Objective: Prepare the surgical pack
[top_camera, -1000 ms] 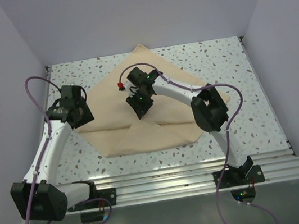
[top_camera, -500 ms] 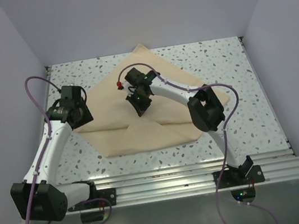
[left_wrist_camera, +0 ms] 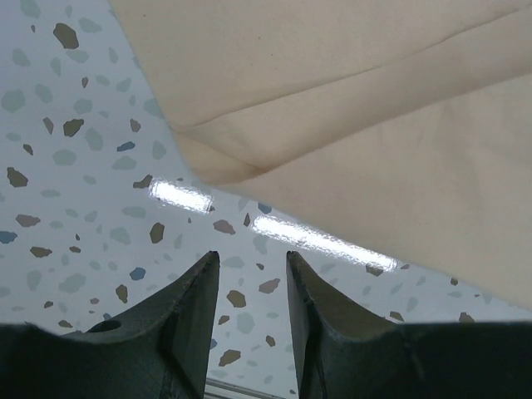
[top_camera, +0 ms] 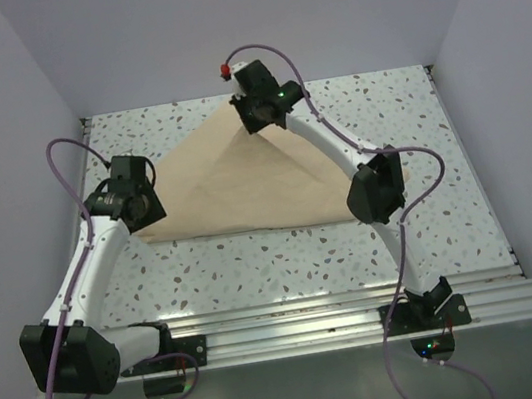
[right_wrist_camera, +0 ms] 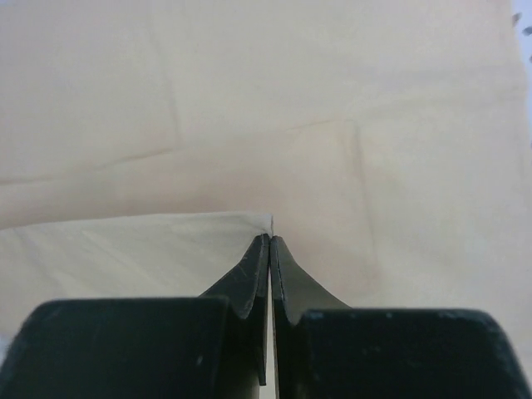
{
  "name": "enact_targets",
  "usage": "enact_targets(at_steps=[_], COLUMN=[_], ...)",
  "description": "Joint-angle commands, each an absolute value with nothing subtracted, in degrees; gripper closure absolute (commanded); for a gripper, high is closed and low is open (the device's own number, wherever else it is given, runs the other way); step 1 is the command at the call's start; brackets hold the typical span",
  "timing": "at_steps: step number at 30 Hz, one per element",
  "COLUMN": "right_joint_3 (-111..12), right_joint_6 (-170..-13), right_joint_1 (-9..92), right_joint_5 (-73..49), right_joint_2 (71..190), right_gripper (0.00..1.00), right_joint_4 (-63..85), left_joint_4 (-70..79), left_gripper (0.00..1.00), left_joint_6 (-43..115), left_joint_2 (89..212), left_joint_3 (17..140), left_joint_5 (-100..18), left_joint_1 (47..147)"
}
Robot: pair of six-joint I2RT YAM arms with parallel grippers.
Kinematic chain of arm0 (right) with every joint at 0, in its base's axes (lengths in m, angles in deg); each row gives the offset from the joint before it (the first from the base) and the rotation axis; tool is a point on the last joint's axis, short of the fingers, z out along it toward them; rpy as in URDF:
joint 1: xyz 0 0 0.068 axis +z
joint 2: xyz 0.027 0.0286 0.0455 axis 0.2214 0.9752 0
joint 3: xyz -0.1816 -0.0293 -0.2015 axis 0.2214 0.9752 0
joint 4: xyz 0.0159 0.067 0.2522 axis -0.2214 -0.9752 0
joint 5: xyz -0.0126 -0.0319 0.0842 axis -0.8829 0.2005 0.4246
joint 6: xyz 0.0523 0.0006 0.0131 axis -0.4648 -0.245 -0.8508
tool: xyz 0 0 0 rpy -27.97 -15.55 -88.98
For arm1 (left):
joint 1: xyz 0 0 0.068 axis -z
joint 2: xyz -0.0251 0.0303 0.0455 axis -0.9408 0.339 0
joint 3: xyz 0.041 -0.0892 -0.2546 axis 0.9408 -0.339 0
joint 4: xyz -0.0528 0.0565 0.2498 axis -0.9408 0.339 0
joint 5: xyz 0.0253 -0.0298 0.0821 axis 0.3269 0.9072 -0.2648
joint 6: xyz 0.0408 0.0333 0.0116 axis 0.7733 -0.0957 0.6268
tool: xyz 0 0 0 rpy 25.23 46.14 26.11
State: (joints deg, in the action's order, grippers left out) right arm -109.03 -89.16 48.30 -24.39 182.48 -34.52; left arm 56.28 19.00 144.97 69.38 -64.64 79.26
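The surgical pack is a plain tan-beige cloth wrap (top_camera: 234, 189) spread over the speckled table. My right gripper (top_camera: 252, 123) is shut on a corner of the cloth (right_wrist_camera: 249, 223) and holds it raised above the far middle of the table, so the sheet slopes up to it like a tent. My left gripper (top_camera: 146, 206) is open and empty, well above the table at the cloth's left corner (left_wrist_camera: 199, 170); in the left wrist view the gripper (left_wrist_camera: 249, 262) shows bare table between its fingers. Whatever lies under the cloth is hidden.
The speckled table (top_camera: 416, 125) is walled by pale panels on three sides. A metal rail (top_camera: 296, 321) runs along the near edge by the arm bases. Purple cables loop off both arms.
My right gripper has lifted the cloth corner from the middle of the sheet and carried it up and toward the far edge, folding the near flap over. The left arm has barely moved.
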Motion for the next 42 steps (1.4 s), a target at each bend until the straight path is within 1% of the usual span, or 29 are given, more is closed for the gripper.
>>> enact_targets(at_steps=[1, 3, 7, 12, 21, 30, 31, 32, 33, 34, 36, 37, 38, 39, 40, 41, 42], right_joint_3=[-117.6, -119.9, -116.7, -118.1, -118.8, -120.0, -120.1, -120.1, -120.5, -120.7, -123.1, -124.1, -123.9, -122.4, -119.8, -113.1, -109.7], right_joint_6=[-90.6, -90.5, -90.7, -91.3, -90.7, -90.8, -90.8, -91.0, -91.5, -92.0, -94.1, -95.2, -97.7, -99.3, -101.3, -105.1, -106.9], right_joint_1=[45.0, 44.3, 44.0, 43.7, 41.6, 40.7, 40.7, 40.7, 40.6, 40.6, 40.5, 40.6, 40.0, 39.4, 38.8, 37.2, 36.0], right_joint_5=[-27.7, -26.5, -24.7, -24.4, -25.4, -25.4, -25.4, -25.4, -25.5, -25.2, -25.5, -27.3, -27.3, -27.4, -27.9, -27.0, -25.8], right_joint_2=[188.6, 190.2, 190.1, 193.1, 198.3, 202.4, 202.7, 202.9, 203.0, 202.9, 202.6, 201.8, 200.5, 196.0, 193.2, 190.4, 184.4], right_gripper=[1.0, 1.0, 1.0, 1.0, 1.0, 1.0, 0.99, 0.87, 0.81, 0.64, 0.41, 0.34, 0.31, 0.29, 0.28, 0.27, 0.26], right_joint_4=[-31.4, -30.1, -24.3, -21.0, -16.7, -15.0, -14.9, -14.9, -14.9, -15.1, -16.0, -17.1, -18.4, -18.7, -18.8, -18.2, -18.1], left_joint_4=[54.2, 54.1, 54.1, 54.4, 54.7, 55.0, 55.0, 54.9, 54.7, 54.5, 54.3, 54.4, 53.9, 53.7, 53.6, 52.8, 52.3], left_gripper=[0.58, 0.58, 0.58, 0.58, 0.58, 0.58, 0.58, 0.58, 0.58, 0.58, 0.57, 0.57, 0.56, 0.53, 0.52, 0.51, 0.48], left_joint_6=[19.6, 19.5, 19.1, 18.8, 17.2, 16.0, 16.0, 16.0, 16.0, 16.0, 16.4, 16.4, 17.0, 17.2, 17.3, 17.5, 17.9], left_joint_2=[143.4, 143.2, 143.3, 143.4, 143.6, 146.3, 146.5, 147.2, 147.6, 148.4, 149.4, 151.0, 151.9, 152.9, 154.8, 155.6, 157.3], left_joint_3=[67.8, 67.2, 66.9, 66.1, 66.0, 68.9, 69.3, 69.6, 69.9, 70.4, 71.4, 72.8, 73.6, 75.6, 76.5, 77.2, 78.8], left_joint_5=[-65.0, -64.8, -64.8, -65.0, -64.7, -63.9, -63.9, -63.8, -64.0, -64.1, -65.3, -65.6, -65.2, -64.9, -64.8, -64.5, -64.0], left_joint_1=[79.1, 79.1, 79.1, 79.1, 79.1, 79.1, 79.1, 79.1, 79.1, 79.1, 79.0, 78.9, 78.7, 78.6, 78.5, 78.5, 78.4])
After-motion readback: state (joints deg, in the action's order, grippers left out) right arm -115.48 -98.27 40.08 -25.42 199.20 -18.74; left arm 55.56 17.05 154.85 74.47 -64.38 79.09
